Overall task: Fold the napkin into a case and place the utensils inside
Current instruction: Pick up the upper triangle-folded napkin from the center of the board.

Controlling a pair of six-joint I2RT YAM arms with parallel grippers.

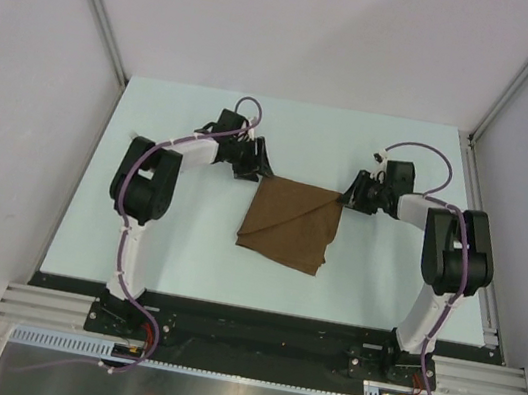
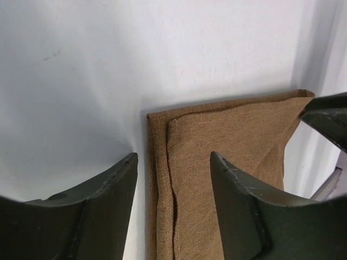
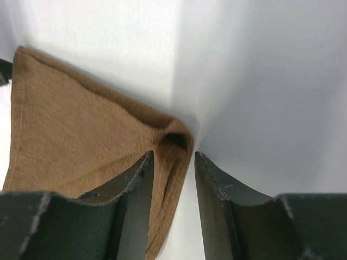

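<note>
White table (image 1: 185,245), folded brown napkin (image 1: 288,224)

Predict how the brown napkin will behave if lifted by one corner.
The napkin would probably droop: it lies flat in thin folded layers with soft creases. It likely weighs little, being thin cloth. Pushed, its layers may bunch or slide apart rather than move together.

open table (image 1: 165,242) before napkin (image 1: 290,224); left fingers (image 1: 260,167), right fingers (image 1: 354,191) crowding its far corners
</note>
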